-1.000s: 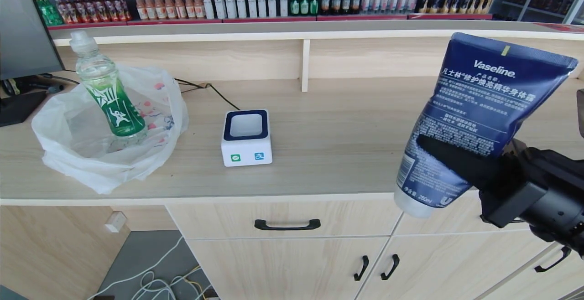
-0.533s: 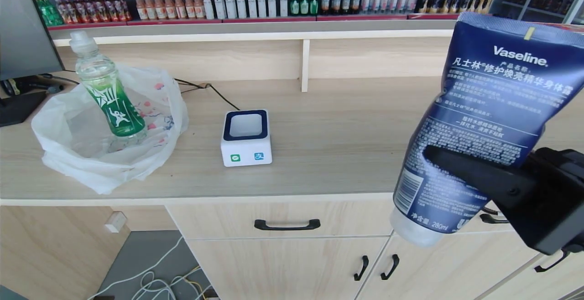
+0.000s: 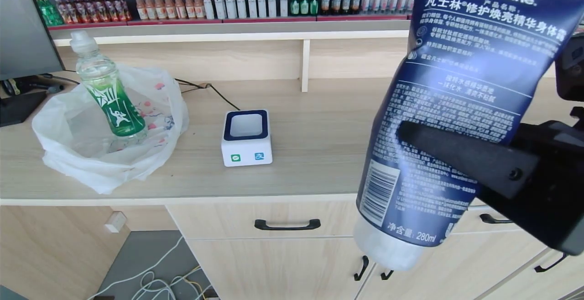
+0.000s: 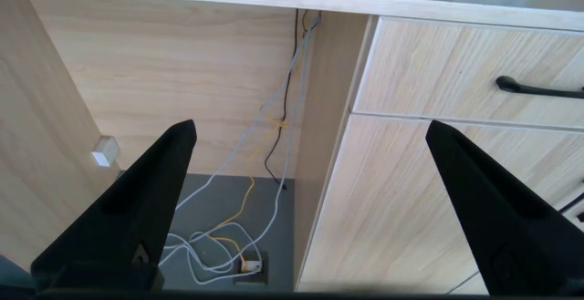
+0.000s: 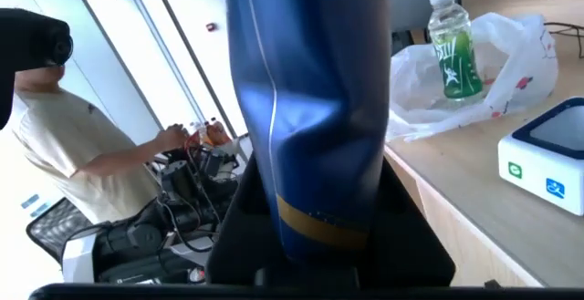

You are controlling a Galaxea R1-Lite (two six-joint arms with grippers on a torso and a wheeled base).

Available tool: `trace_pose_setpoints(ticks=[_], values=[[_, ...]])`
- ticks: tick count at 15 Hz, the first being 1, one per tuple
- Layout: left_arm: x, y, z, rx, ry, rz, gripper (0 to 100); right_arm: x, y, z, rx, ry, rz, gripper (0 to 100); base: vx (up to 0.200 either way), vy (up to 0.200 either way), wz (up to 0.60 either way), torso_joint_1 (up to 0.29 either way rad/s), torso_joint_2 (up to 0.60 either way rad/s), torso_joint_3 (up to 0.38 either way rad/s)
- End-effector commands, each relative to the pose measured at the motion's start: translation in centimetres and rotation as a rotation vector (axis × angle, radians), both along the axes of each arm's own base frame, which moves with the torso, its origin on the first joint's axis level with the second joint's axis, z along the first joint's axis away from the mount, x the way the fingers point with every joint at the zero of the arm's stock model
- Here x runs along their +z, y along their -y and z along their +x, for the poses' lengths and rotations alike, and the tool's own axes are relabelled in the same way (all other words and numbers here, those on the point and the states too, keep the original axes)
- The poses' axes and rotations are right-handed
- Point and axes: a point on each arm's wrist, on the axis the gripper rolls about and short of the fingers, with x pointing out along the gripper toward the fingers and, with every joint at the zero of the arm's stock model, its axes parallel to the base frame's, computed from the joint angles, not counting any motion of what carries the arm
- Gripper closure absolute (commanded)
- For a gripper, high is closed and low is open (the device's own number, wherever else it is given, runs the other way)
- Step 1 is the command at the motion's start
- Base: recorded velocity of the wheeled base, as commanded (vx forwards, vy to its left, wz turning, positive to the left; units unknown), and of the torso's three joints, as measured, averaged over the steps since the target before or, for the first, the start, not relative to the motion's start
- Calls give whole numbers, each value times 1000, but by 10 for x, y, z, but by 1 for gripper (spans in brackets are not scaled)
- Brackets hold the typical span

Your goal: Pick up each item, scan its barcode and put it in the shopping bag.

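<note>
1 blue lotion tube [image 3: 474, 63] (cap down) sits clamped in right claw [image 3: 410, 138] — left claw [image 4: 310, 131] gapes wide.

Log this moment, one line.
right gripper: shut on blue tube | left gripper: open | green bottle: in shopping bag | scanner: on counter

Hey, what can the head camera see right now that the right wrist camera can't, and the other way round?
Head view's extras: the barcode low on the back of the blue tube, the black drawer handle under the counter, and the row of drinks on the far shelf. Right wrist view's extras: the tube edge-on with a gold band across it, and both fingers of the right hand flanking it. Shared: the tube held in that hand, the green bottle standing in the shopping bag, the white scanner, and the counter.
</note>
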Motion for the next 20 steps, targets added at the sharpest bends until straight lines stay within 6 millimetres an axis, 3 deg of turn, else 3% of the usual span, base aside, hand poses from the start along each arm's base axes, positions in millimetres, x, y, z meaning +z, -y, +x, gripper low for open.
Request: trace_pose_setpoints(ticks=[1,5,10,20], values=[[0,0,0,0,0,-1,0,0,-14,9,35,-35,6,100,0,0,0,0,0,0],[0,0,0,0,0,-1,0,-4,-24,16,94,-73,82,100,0,0,0,0,0,0],[0,0,0,0,0,-1,0,-12,-22,13,110,-109,86,100,0,0,0,0,0,0],[0,0,0,0,0,-1,0,-8,-19,11,132,-149,109,100,0,0,0,0,0,0]])
